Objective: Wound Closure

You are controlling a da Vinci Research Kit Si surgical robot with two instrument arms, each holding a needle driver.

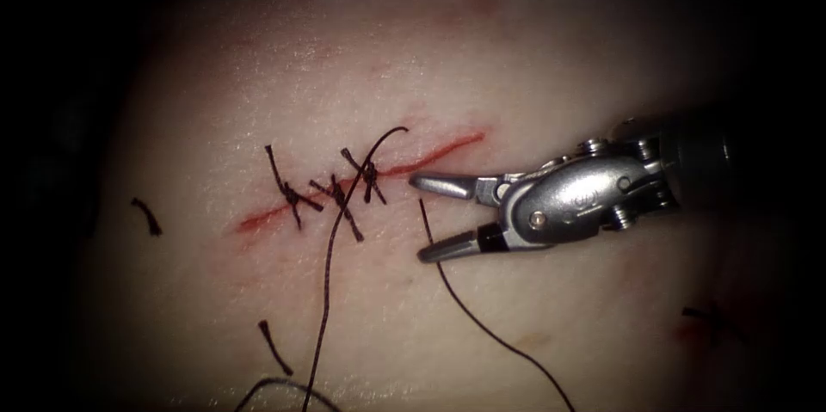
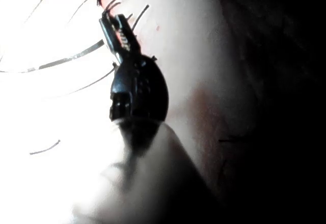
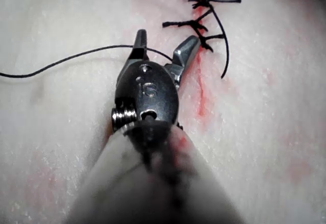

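My right tool (image 1: 417, 217) comes in from the right, just right of the stitched part of the cut (image 1: 430, 156), with its jaws open and holding nothing. A dark thread strand (image 1: 482, 326) starts between the jaw tips and trails down to the lower right. Another strand (image 1: 327, 274) arcs over the stitches (image 1: 344, 193) and runs down. In the right wrist view the open jaws (image 3: 166, 36) straddle the thread (image 3: 61, 61) beside the stitches (image 3: 201, 25). In the left wrist view my left tool (image 2: 114, 20) grips the bright curved needle (image 2: 69, 59) near one end, clear of the tissue.
Short cut ends of thread lie on the tissue at the left (image 1: 146, 216), lower left (image 1: 275, 347) and far right (image 1: 710, 316). Red fluid marks the open right part of the cut. The tissue falls into darkness at its edges.
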